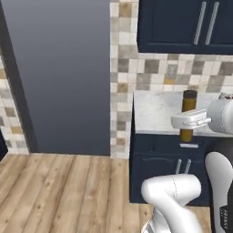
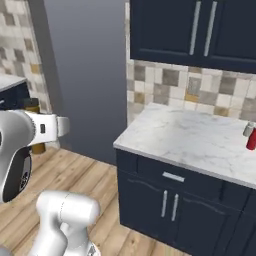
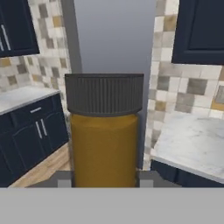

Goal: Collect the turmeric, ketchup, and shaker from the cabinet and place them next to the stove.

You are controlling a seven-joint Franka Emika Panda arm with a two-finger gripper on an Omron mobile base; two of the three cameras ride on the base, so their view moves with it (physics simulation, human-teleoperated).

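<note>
The turmeric [image 3: 104, 131], a brown-amber jar with a dark ribbed cap, is held upright in the gripper [image 1: 189, 122], whose jaws are closed against its two sides; in the hand view the jar stands between the two finger tips [image 3: 63, 179]. In the left base view the jar is seen in the air in front of the near edge of the marble counter [image 1: 154, 111], with its cap above the fingers and its base below them. In the right base view the jar [image 2: 35, 125] is partly hidden behind the white wrist, at the left over the wood floor [image 2: 80, 175]. The ketchup [image 2: 251, 139], red, is seen at the far right edge of the counter, with a small grey item just beside it that is too cut off to identify. The cabinet [image 2: 190, 30], navy with silver bar handles, is shown closed above the tiled wall [image 2: 170, 85]
</note>
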